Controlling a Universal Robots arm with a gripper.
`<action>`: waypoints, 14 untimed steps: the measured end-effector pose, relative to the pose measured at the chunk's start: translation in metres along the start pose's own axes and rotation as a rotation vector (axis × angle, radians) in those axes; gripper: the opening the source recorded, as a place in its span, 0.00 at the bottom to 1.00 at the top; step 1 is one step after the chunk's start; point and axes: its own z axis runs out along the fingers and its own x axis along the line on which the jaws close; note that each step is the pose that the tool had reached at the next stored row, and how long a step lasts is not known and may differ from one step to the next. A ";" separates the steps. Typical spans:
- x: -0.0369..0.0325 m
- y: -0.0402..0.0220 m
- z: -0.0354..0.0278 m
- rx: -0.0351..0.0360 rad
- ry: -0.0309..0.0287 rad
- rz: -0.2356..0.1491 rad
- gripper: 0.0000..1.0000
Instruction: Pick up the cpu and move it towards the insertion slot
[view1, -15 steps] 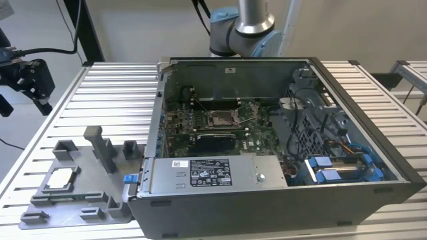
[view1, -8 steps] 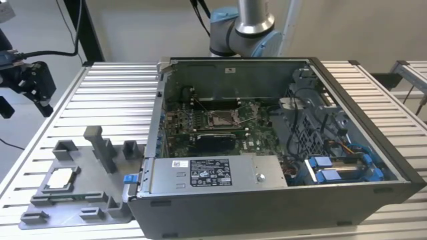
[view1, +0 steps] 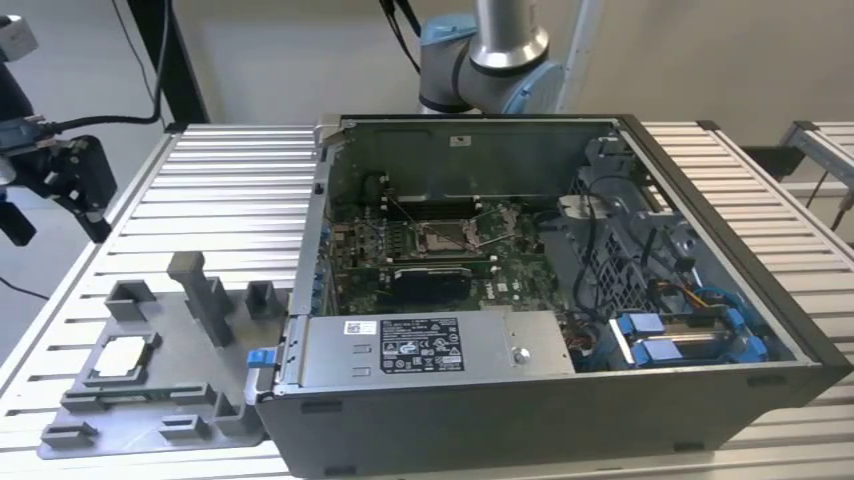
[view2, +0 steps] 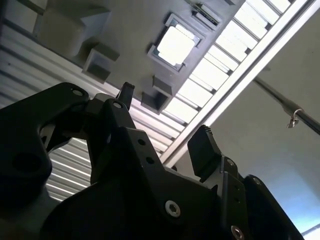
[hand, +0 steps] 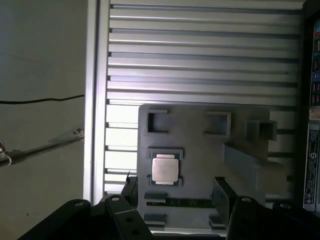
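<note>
The cpu is a pale silvery square lying flat in a pocket of the grey fixture plate at the exterior view's lower left. Both wrist views look down on the cpu. My gripper hangs well above the table's left edge, higher than the plate and apart from the chip. In both wrist views the gripper is open, with nothing between its black fingers. The insertion slot, a shiny metal frame on green board, lies inside the open computer case.
The open computer case takes up the table's middle and right, with a silver power-supply box along its near side. Upright grey blocks stand on the fixture plate. Slatted metal tabletop lies between my gripper and the case.
</note>
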 end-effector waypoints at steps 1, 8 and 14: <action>0.0000 0.0000 0.0014 0.0000 0.0000 0.000 1.00; 0.0000 -0.0004 0.0108 0.0000 0.0000 0.000 1.00; 0.0000 -0.0006 0.0182 0.0000 0.0000 0.000 1.00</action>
